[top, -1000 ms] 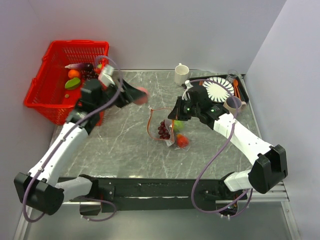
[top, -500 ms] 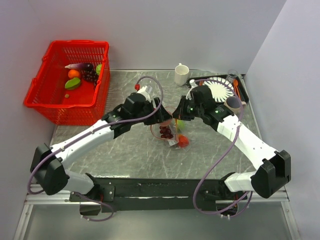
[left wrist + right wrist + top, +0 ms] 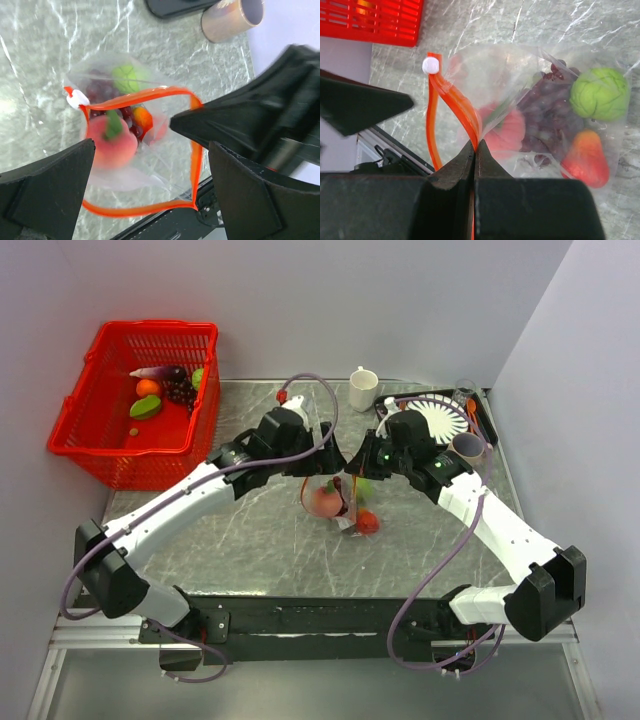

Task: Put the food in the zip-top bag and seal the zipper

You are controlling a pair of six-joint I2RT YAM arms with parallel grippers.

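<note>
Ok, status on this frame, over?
Left gripper open above the zip-top bag. Right gripper shut on the zipper. Bag mouth open, fruit inside. Nothing blocking.

Left claw (image 3: pixel 151 146) spread above zip-top bag (image 3: pixel 150 172) holding fruit (image 3: pixel 112 144)

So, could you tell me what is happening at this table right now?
The two arms are filling a zip-top bag with food. The right pincer is shut on the red-orange zipper, holding the bag's mouth up and open. The left pincer hangs open over that mouth, and a pink-red fruit lies inside with dark grapes, a green piece and an orange-red piece. The zipper is not yet sealed, and more food sits in the red basket.
</note>
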